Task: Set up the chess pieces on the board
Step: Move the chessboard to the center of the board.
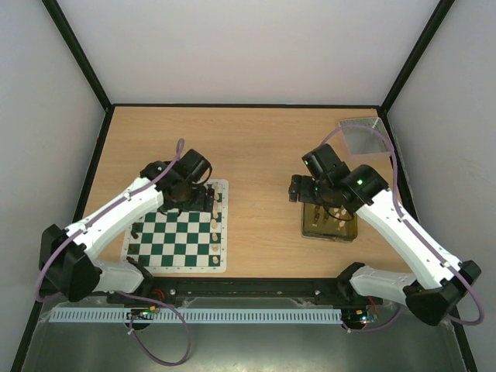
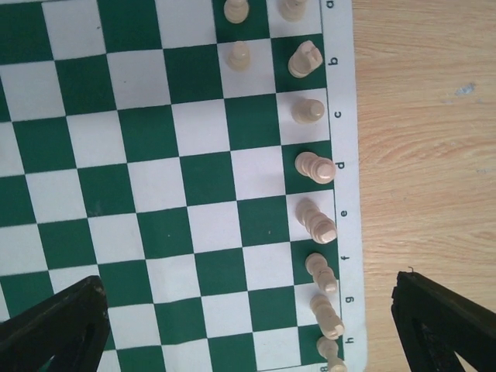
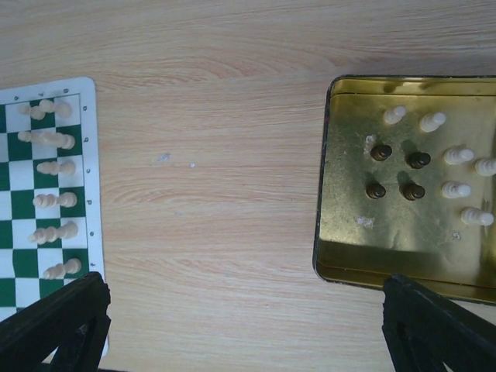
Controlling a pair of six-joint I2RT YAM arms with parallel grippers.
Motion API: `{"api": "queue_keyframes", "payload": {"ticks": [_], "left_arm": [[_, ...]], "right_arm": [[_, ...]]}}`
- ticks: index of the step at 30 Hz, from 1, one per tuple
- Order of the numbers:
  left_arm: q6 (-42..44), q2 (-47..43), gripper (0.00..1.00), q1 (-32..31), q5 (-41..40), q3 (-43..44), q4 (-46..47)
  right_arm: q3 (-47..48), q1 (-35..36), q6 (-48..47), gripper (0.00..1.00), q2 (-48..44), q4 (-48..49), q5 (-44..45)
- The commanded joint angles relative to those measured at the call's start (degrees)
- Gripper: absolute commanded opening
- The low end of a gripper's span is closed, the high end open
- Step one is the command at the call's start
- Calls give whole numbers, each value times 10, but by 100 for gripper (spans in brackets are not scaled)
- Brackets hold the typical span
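The green and white board (image 1: 174,236) lies at the near left. A row of cream-white chess pieces (image 2: 316,167) stands along its right edge, with two more (image 2: 239,56) one column in. Black pieces (image 1: 135,232) stand along its left edge. My left gripper (image 2: 248,333) hovers open and empty over the board's right side (image 2: 155,132). My right gripper (image 3: 248,329) is open and empty over bare table between the board (image 3: 15,256) and the yellow tray (image 3: 349,256). The tray holds several black pieces (image 3: 380,153) and several cream pieces (image 3: 457,155).
The yellow tray (image 1: 311,229) sits at the right of the table, partly under the right arm. A small grey tray (image 1: 360,136) lies at the far right corner. Walls close the table at the back and both sides.
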Motion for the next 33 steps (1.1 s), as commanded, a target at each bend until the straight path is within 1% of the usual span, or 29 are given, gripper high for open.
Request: {"api": "queue_keyframes", "payload": {"ticks": [1,3,5,7,9,10,12,13,15,18,19,22,23,24,25,28,33], "left_arm": [[-21,29,97,20,25,44,-78],[-15,36,92,36,27,49,-86],[-4,35,85,65,45,42,-80],[14,29,83,96,65,17,-63],[11,30,83,109,75,-5,-42],[6,33,81,109,87,-19,-29],[-8,40,72,119,111,-57,2],[-13,41,71,128,122,-79,21],[-21,42,71,141,137,-117,55],[-29,56,72,146,140,-148,86],[-31,61,65,147,140,-154,94],[-36,74,36,149,132,-162,100],[-37,75,25,149,130,-161,102],[-40,75,7,150,127,-159,102],[-42,74,3,151,127,-158,102],[-42,77,2,151,129,-161,108],[-50,93,2,153,98,-165,119]], "right_arm": [[4,15,6,92,-33,-30,23],[-4,18,3,92,-39,-22,19],[8,19,-1,92,-37,-24,33],[34,20,-4,92,-27,-29,63],[52,20,-1,92,-20,-35,82],[54,19,0,92,-17,-35,86],[51,19,5,92,-13,-35,94],[49,19,6,92,-11,-34,96],[49,20,8,92,-6,-38,103],[52,19,12,92,-7,-40,116],[50,19,12,92,-9,-40,120],[36,19,10,92,-11,-38,122],[31,19,9,92,-12,-38,121],[27,19,9,92,-14,-36,121],[22,19,9,92,-17,-34,122],[14,19,7,92,-22,-31,123],[-3,19,4,92,-29,-22,121]]}}
